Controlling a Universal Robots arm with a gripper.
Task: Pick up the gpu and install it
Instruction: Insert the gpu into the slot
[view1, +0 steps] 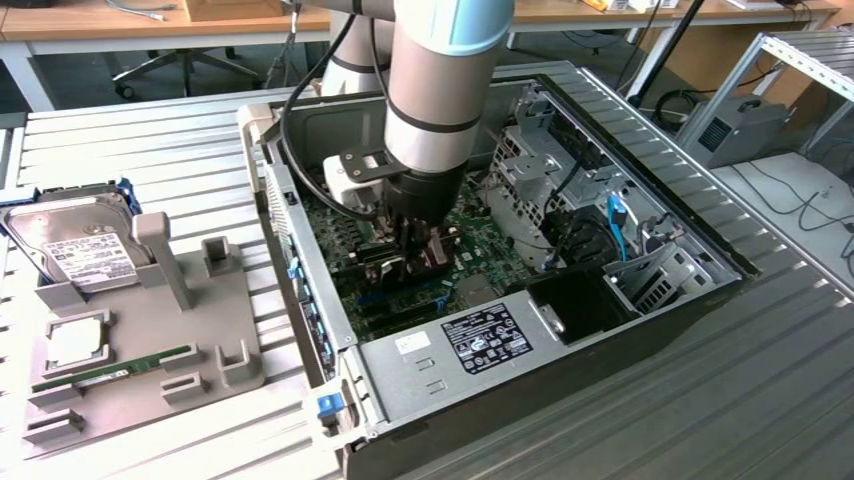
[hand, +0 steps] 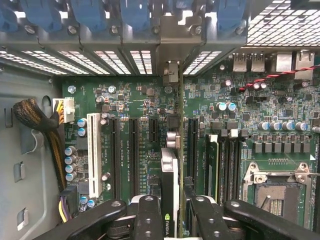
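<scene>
Over the motherboard (hand: 145, 100) inside the open case (view1: 283, 200), your gripper (hand: 175, 220) pinches the gpu (hand: 169, 170) between both fingers, card upright on edge and parallel to the expansion slots (hand: 134, 150), presumably so it can seat squarely.

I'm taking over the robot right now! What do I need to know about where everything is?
Grip: the end effector is shut on the gpu, holding it edge-on.
Where: the gpu is inside the open computer case, low over the expansion slots of the motherboard.
Done: the gpu is picked up and brought into the case.
Left: the install. I cannot tell whether the card has entered a slot, and it has not been let go.
</scene>
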